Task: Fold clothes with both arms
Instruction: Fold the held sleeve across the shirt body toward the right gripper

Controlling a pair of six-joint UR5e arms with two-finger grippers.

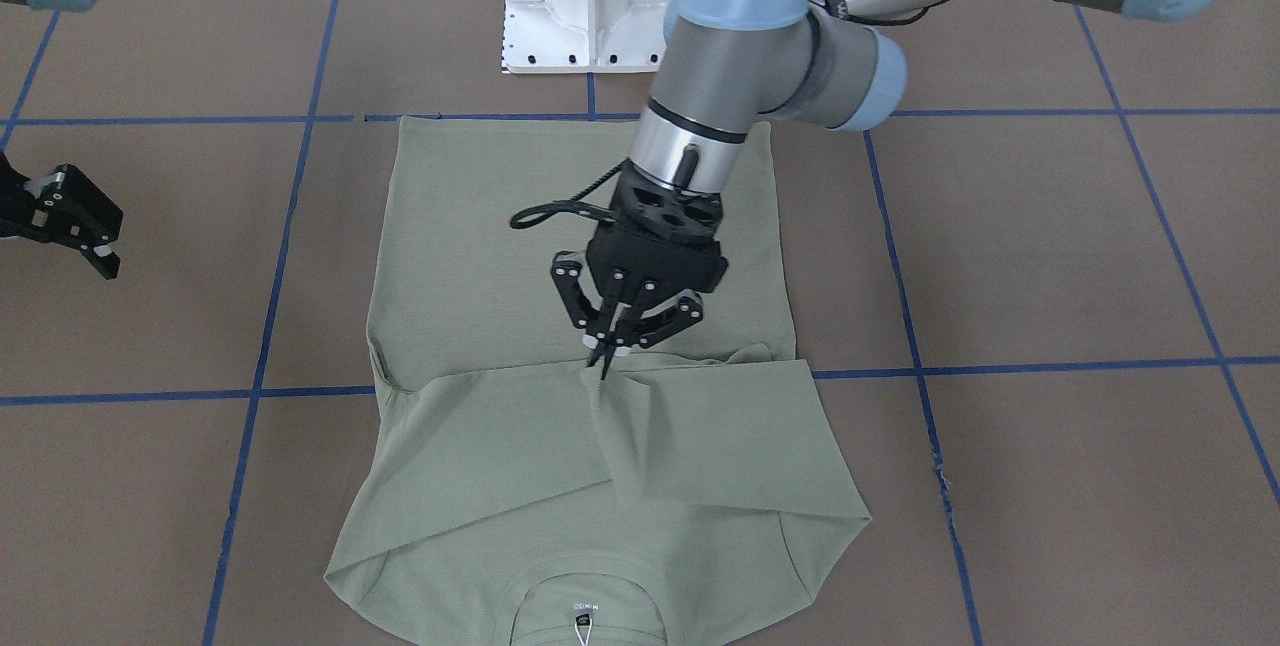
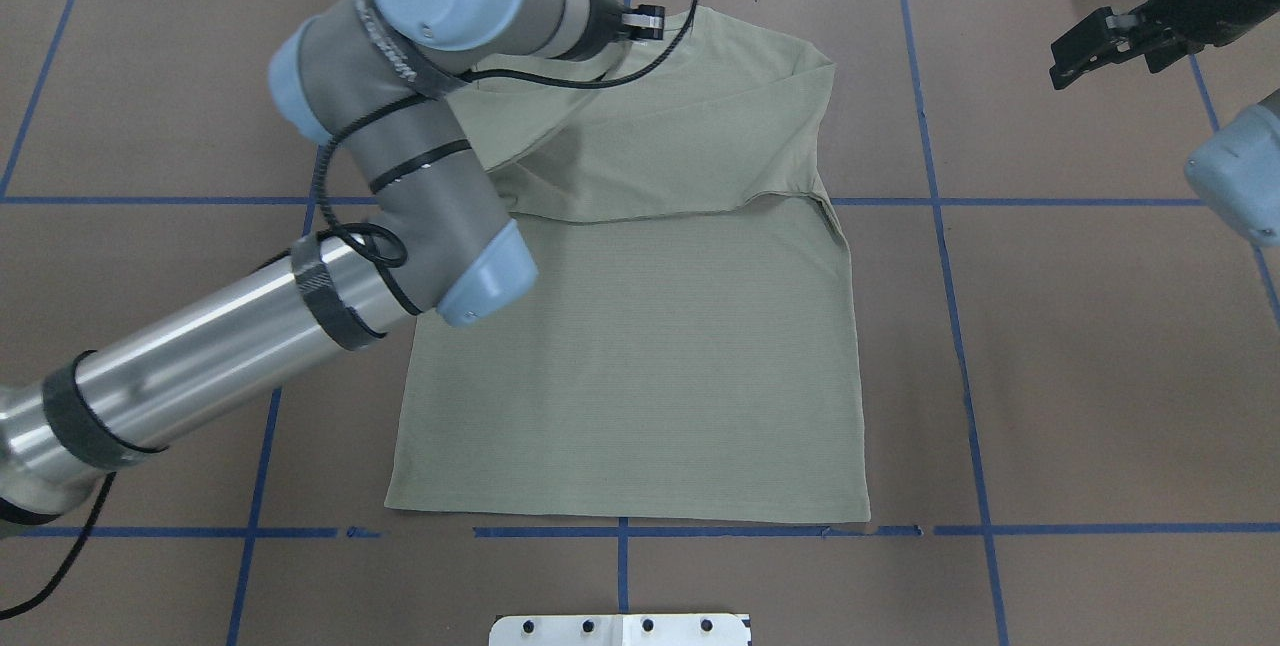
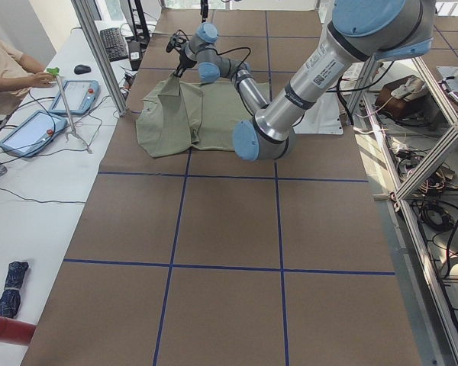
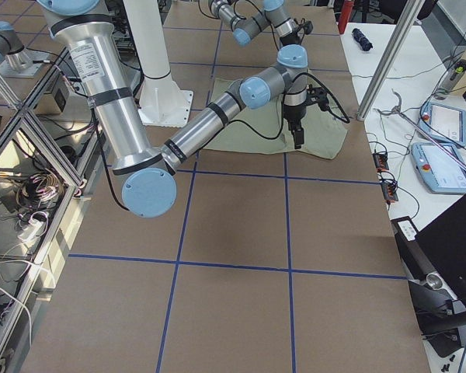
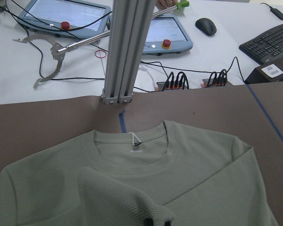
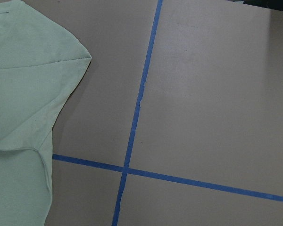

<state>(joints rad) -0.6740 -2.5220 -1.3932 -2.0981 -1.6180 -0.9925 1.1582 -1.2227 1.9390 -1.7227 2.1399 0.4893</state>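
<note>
The pale green shirt (image 1: 500,256) lies flat on the table, collar (image 1: 585,594) toward the operators' side, with both sleeves folded across the chest. My left gripper (image 1: 604,366) is over the middle of the shirt, shut on the edge of a folded sleeve (image 1: 620,446), which rises in a ridge to the fingertips. The left wrist view shows that raised cloth (image 5: 118,197) and the collar (image 5: 132,157) behind it. In the overhead view the left arm hides its own gripper. My right gripper (image 1: 75,226) hangs open and holds nothing, well off the shirt's side (image 2: 1085,51).
The white pedestal base (image 1: 585,6) stands just behind the shirt's hem. Blue tape lines (image 6: 132,117) cross the brown table. Beyond the collar end are an aluminium post (image 5: 127,47), tablets (image 5: 61,14) and cables on a white desk, and a person (image 3: 11,72) sits there.
</note>
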